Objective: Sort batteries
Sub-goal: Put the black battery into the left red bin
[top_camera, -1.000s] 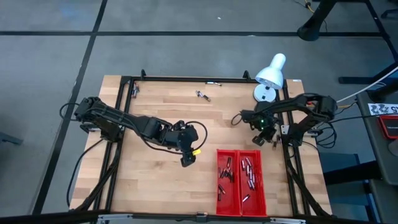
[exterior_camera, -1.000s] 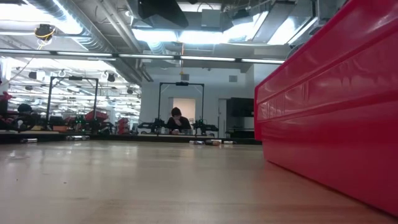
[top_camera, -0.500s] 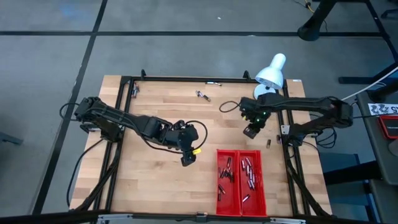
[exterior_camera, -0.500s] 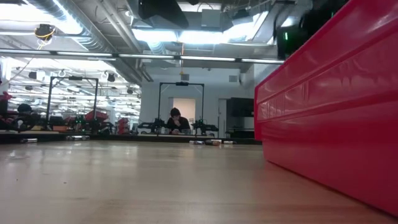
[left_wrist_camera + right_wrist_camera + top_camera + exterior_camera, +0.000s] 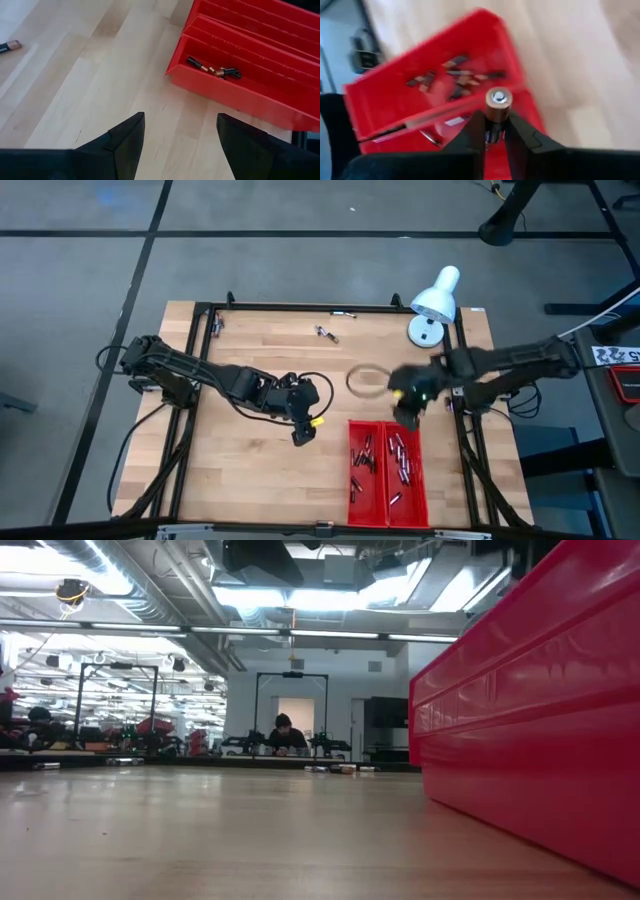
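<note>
No brand name, label or legible writing can be made out on any item; a pale sticker on the red tray shows in the right wrist view but cannot be read.

The right gripper is closed tight on a single battery, copper-brown with a silvery end cap, which stands up between the fingertips. In the high view this gripper sits at the far end of the tray's right compartment, blurred.

The left gripper has its fingers spread wide and grips nothing. In the high view it is over bare wood just left of the tray, a yellow tag beside it.

The tray has two long compartments. Both hold loose batteries: the left compartment's are scattered along its length, the right compartment's are mostly bunched in the far half. The left wrist view shows a small cluster of dark cells in a corner of one compartment.

Stray batteries remain on the table: a pair near the far edge at centre, and one with a copper end at the edge of the left wrist view.

A white desk lamp stands at the far right corner. A loop of cable lies beside the right arm.

In the low view the tray wall fills the right side; a person sits far off in the room.
</note>
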Robot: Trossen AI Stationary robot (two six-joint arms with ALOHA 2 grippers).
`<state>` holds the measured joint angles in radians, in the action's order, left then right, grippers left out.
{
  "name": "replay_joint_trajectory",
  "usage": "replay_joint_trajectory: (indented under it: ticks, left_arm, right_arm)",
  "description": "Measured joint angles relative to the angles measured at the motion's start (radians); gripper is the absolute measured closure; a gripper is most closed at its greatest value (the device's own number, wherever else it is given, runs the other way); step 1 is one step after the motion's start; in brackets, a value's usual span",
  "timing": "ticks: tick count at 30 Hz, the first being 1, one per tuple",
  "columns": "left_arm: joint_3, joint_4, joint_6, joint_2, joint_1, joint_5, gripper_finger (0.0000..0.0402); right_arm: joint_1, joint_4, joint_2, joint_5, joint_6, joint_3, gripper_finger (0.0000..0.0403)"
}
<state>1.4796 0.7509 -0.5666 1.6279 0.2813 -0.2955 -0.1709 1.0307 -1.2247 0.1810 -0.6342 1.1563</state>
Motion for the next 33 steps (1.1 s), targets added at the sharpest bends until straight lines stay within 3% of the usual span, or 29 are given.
replay_joint_trajectory:
  ticks: [4,9,20,29,33]
  left_arm:
    - [0.0,-0.006,0.009,0.0,0.0,0.0,0.0164]
    - [0.001,-0.04,0.054,0.0,-0.007,0.0,0.0164]
    - [0.001,-0.064,0.12,0.0,-0.023,0.015,0.0164]
    - [0.001,-0.063,0.127,0.0,-0.021,0.034,0.0164]
    - [0.001,-0.06,0.124,0.0,-0.021,0.034,0.0164]
  right_arm:
    - [-0.138,-0.152,-0.026,-0.105,-0.066,-0.012,0.0363]
    - [-0.211,-0.269,-0.119,-0.197,-0.068,-0.013,0.0356]
    - [-0.215,-0.274,-0.296,-0.225,-0.068,-0.014,0.0326]
    - [-0.215,-0.272,-0.307,-0.22,-0.067,-0.012,0.0273]
    - [-0.215,-0.156,-0.3,-0.238,-0.04,0.037,0.0267]
